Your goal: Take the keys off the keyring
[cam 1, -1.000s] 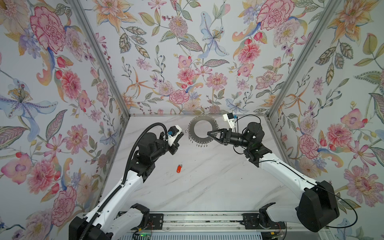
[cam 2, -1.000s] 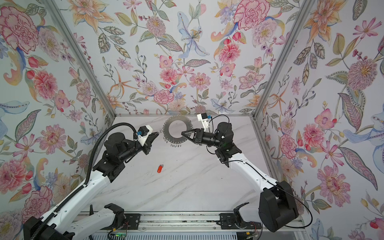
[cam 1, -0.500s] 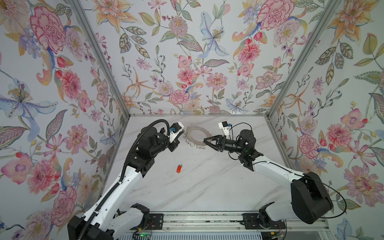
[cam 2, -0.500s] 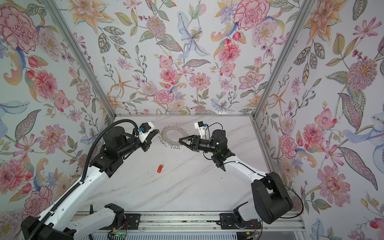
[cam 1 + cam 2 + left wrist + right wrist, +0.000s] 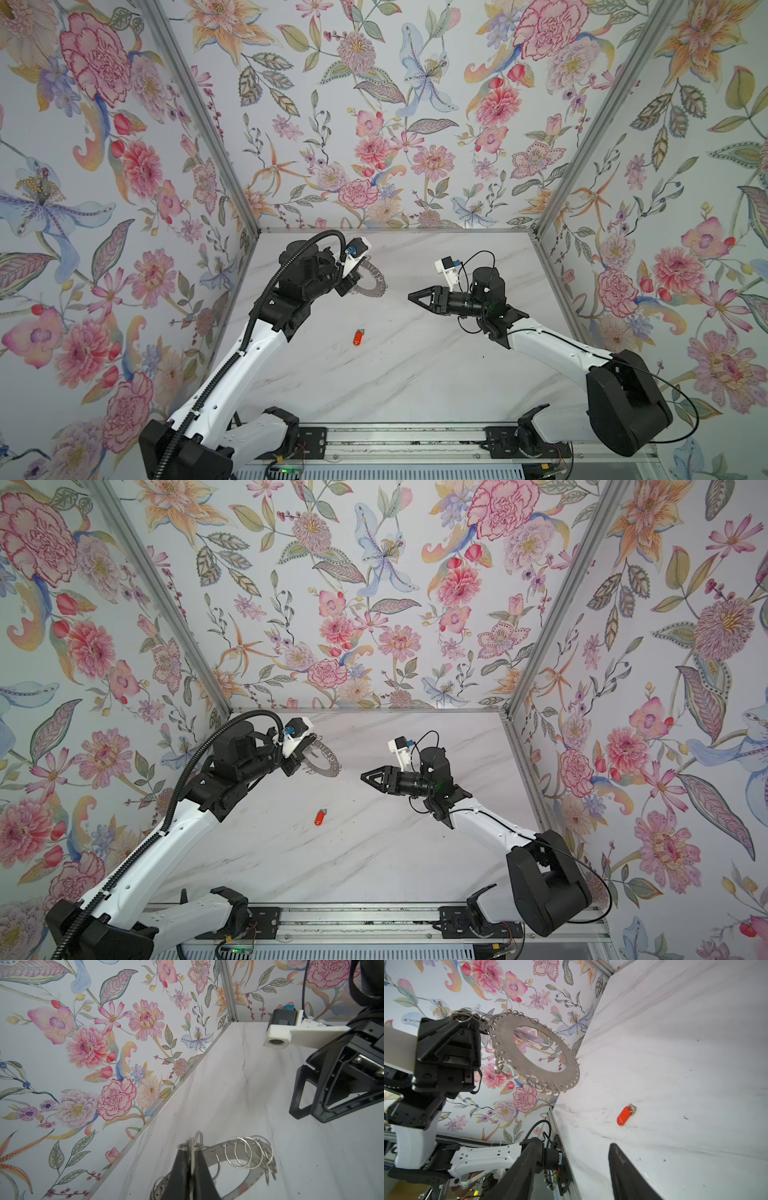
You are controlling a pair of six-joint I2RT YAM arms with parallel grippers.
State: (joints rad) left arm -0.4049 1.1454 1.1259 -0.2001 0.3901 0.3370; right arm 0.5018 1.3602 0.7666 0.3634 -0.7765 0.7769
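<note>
Though wide, right tool (image 5: 411, 296) apart from keyring (image 5: 504, 1030) pinched in left tool (image 5: 191, 1157); fob (image 5: 358, 337) loose.

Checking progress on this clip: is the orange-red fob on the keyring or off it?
Off. The orange-red fob lies alone on the table, clear of the keyring, which the left gripper holds raised.

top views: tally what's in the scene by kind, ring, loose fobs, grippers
metal ring: 1
loose orange fob: 1, lying on the table
grippers: 2, left gripper shut on the metal ring, right gripper open and empty
total: 4
</note>
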